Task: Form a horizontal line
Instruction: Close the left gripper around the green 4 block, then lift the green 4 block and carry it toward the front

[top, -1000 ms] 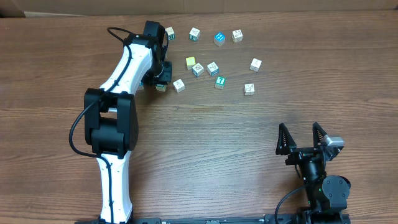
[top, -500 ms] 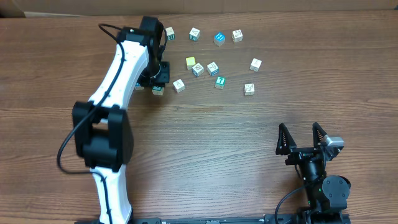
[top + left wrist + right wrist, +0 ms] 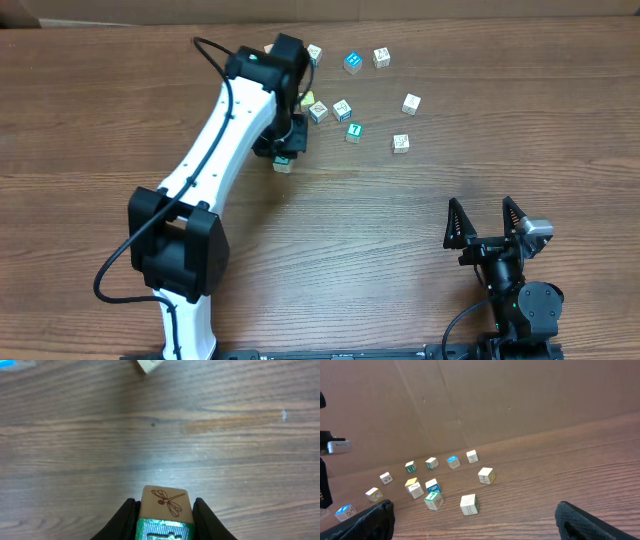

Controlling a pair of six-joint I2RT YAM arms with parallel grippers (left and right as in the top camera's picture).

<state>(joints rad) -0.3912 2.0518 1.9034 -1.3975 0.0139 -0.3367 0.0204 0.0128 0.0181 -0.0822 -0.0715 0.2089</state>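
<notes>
While L gripper [image 3: 164, 516] pinches a dragonfly cube [image 3: 165, 500], green face cut off, maybe lettered, R gripper [image 3: 481, 206] gapes.

The left arm [image 3: 225, 130] is built of long white links joined by bulky black joints, and a thin black cable [image 3: 100, 280] is looped beside its lower joint. The right arm [image 3: 522, 300] is all black and tipped with two tapered, triangular fingers [image 3: 457, 225]. A small grey block [image 3: 536, 228] is mounted beside them.
</notes>
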